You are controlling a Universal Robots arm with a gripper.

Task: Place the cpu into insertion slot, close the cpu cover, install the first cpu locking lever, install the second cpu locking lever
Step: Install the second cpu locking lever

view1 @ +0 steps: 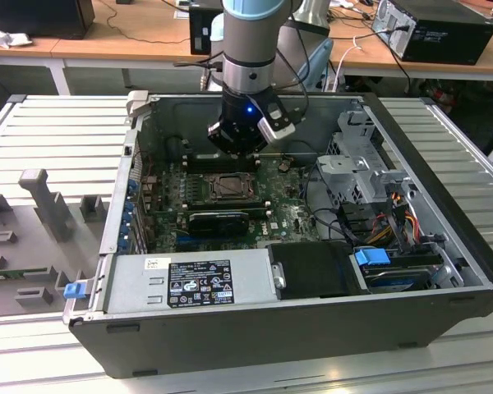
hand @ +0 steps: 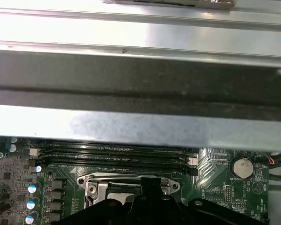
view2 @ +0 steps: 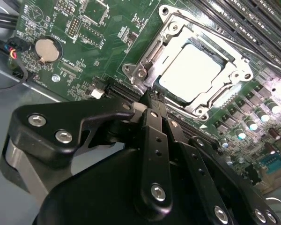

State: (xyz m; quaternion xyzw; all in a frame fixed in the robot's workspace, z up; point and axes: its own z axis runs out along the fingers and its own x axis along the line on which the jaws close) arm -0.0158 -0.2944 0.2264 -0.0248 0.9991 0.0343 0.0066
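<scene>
Second wrist view: cpu (view2: pixel 189 70) under closed cpu cover (view2: pixel 145 63), hand (view2: pixel 154 99) beside.

A coin battery (view2: pixel 46 49) sits on the green board (view2: pixel 75 61) beside cables (view2: pixel 4 51).

cpu (view2: pixel 189 71) sits in insertion slot (view2: pixel 225 50), cpu cover (view2: pixel 201 105) down over it; gripper (view2: pixel 152 96) just beside cover edge, mem slots (hand: pixel 112 154) behind.
</scene>
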